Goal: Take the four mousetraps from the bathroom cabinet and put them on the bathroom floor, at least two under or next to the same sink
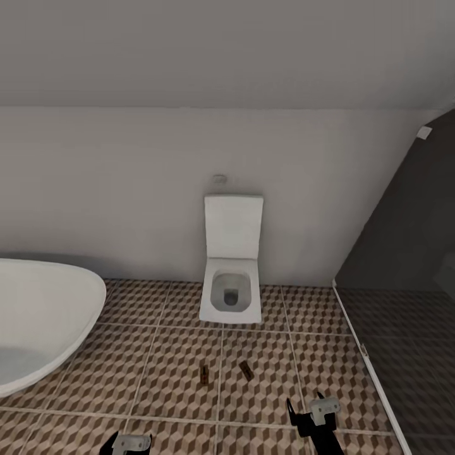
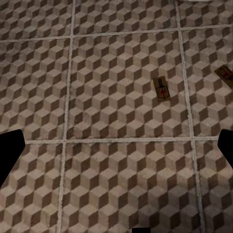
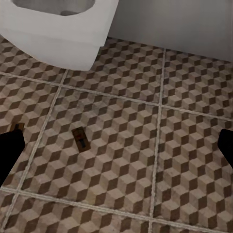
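Observation:
Two mousetraps lie flat on the cube-patterned bathroom floor, a short way in front of the toilet: one to the left, the other to the right. The left wrist view looks down on both, the left mousetrap and the right mousetrap. In the right wrist view, the right mousetrap lies in full view, while the left mousetrap peeks out beside a finger. My left gripper and right gripper hang open and empty above the tiles, nearer me than the traps. The cabinet and the sink are out of view.
A white toilet stands against the far wall, straight ahead. The white oval bathtub fills the left side. A dark glass shower partition with a pale floor rail closes off the right.

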You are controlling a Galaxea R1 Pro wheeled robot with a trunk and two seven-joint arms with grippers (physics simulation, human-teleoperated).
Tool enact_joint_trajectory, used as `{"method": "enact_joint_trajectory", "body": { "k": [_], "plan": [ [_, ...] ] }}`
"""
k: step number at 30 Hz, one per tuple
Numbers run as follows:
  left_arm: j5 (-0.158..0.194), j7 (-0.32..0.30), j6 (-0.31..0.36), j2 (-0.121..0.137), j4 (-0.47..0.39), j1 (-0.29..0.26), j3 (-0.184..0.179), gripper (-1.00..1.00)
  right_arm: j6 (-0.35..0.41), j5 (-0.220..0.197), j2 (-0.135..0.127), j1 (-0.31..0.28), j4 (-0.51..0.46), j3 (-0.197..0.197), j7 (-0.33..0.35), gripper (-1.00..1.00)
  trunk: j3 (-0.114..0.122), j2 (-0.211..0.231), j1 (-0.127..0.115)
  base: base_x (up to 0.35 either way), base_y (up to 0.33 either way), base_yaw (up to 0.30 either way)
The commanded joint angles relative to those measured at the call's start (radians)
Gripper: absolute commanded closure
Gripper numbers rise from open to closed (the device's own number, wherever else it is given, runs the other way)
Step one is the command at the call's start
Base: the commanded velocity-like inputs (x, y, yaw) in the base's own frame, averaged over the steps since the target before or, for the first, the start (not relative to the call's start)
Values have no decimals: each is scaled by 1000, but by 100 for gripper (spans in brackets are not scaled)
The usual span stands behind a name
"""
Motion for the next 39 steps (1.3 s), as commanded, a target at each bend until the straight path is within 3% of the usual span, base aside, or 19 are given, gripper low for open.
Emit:
{"method": "enact_joint_trajectory", "body": {
  "k": [1,39],
  "plan": [
    [3,3,-4,-1,3,-1,-8,-100,-3,-10,0,-1,0,9,-1,-100,0,-2,1,0,0,0],
    [3,3,-4,-1,3,-1,-8,-100,-1,-10,6,-1,0,9,-1,-100,61,-2,1,0,0,0]
  ]
}}
